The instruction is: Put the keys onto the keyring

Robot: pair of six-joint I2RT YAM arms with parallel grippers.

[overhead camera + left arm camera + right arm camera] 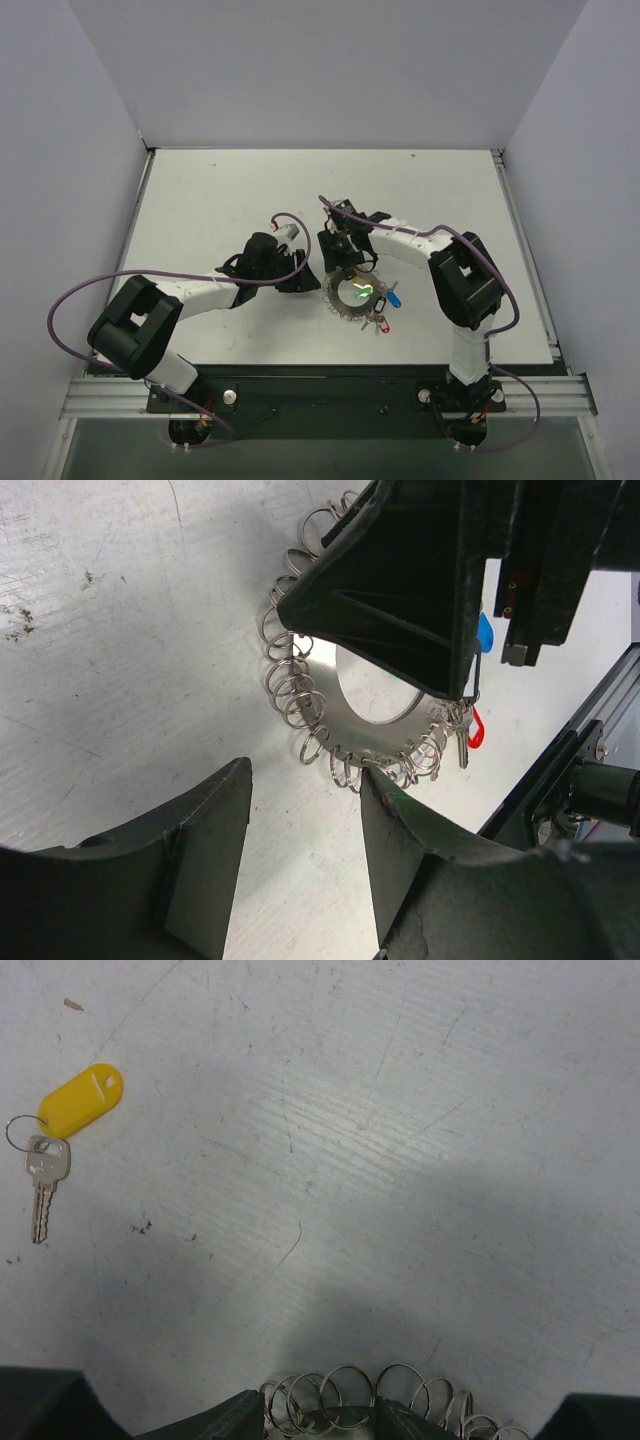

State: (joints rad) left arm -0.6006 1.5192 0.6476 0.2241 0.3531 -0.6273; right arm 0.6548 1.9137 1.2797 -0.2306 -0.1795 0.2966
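The keyring is a flat silvery ring edged with many small wire loops, lying mid-table. Keys with a green head, a blue head and a red head sit at it. In the left wrist view the keyring, blue head and red head show under a right finger. A yellow-headed key lies loose on the table. My right gripper straddles the keyring's loops, fingers apart. My left gripper is open and empty beside the ring's edge.
White walls enclose the table on three sides. A dark metal rail runs along the near edge by the arm bases. Purple cables loop off both arms.
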